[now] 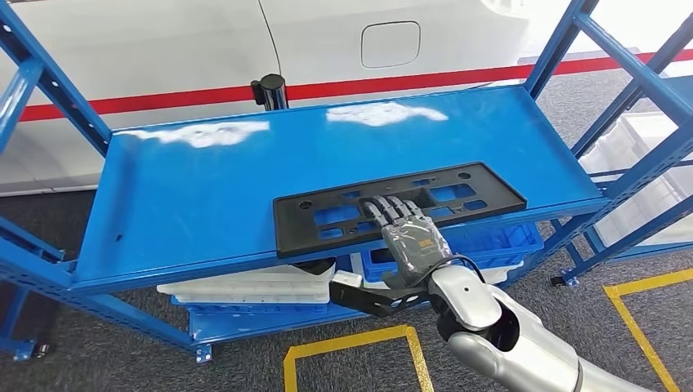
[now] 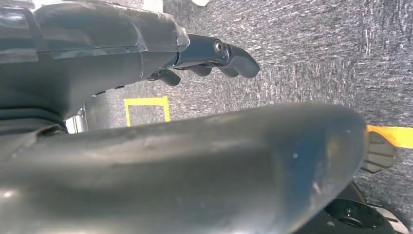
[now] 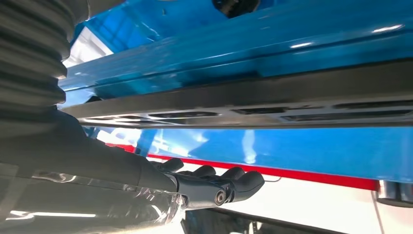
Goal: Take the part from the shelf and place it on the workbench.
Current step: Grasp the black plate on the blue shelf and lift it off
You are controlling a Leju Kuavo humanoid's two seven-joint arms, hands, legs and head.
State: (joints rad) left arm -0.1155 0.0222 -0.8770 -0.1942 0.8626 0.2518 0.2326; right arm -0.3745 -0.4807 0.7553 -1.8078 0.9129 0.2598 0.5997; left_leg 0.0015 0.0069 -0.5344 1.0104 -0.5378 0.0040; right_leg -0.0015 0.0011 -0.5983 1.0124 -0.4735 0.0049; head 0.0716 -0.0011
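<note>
Part (image 1: 398,204): one flat black plate with cut-outs, lying on the blue shelf (image 1: 204,188), at the shelf's near edge, toward its right end. Long axis runs along that front edge, slightly skewed, right end further back.

Right hand (image 1: 406,237) is at the front edge of the shelf, about mid-length of the part. Fingers (image 1: 392,208) lie extended and together over the part's top face, reaching from the near edge toward the back of the shelf, i.e. across the long axis. In the right wrist view the fingers (image 3: 229,181) sit above the plate's edge (image 3: 243,105) with a gap between; whether they touch the top face I cannot tell. Thumb looks to be below the shelf lip, contact not visible. Judgement: not yet a closed grasp; pinching the near edge is what comes next.

Left hand (image 2: 204,53) hangs over grey carpet, fingers extended, holding nothing, well apart from the shelf. Right hand is clearly the nearer one.

Counts: one part, one shelf unit in reach, two hands. Workbench isn't visible.
</note>
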